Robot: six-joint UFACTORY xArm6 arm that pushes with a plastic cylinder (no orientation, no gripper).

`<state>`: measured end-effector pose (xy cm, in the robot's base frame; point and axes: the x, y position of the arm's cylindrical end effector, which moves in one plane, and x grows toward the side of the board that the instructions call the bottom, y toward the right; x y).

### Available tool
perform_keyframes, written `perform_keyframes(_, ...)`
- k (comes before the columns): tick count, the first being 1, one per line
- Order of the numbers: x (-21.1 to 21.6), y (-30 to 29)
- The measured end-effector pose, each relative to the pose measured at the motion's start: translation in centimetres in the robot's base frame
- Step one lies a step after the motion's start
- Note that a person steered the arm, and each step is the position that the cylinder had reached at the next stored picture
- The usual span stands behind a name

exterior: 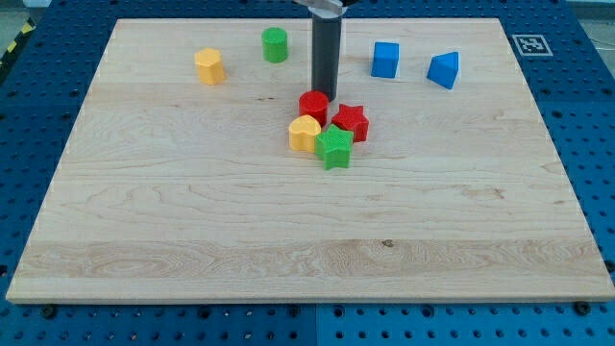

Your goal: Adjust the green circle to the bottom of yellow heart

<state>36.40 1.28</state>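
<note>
The green circle (275, 44) stands near the view's top, left of centre. The yellow heart (305, 134) lies near the board's middle, in a tight cluster with a red circle (313, 105), a red star (351, 121) and a green star (334, 147). My tip (321, 94) is at the lower end of the dark rod, just behind the red circle and close to the table. The tip is well below and to the right of the green circle.
A yellow hexagon-like block (209, 66) sits at the upper left. A blue cube (385, 60) and a blue triangular block (444, 69) sit at the upper right. The wooden board (192, 221) lies on a blue perforated table.
</note>
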Motion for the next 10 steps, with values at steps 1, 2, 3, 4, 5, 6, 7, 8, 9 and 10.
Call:
perform_keyframes(1, 0.1, 0.0)
perform_keyframes(2, 0.1, 0.0)
perform_keyframes(3, -0.6, 0.6)
perform_keyframes(4, -0.8, 0.7)
perform_keyframes(5, -0.9, 0.7)
perform_keyframes(6, -3.6, -0.7)
perform_keyframes(7, -4.0, -1.2)
perform_keyframes(8, -4.0, -1.4)
perform_keyframes(9, -4.0, -1.6)
perform_keyframes(10, -4.2, -5.4)
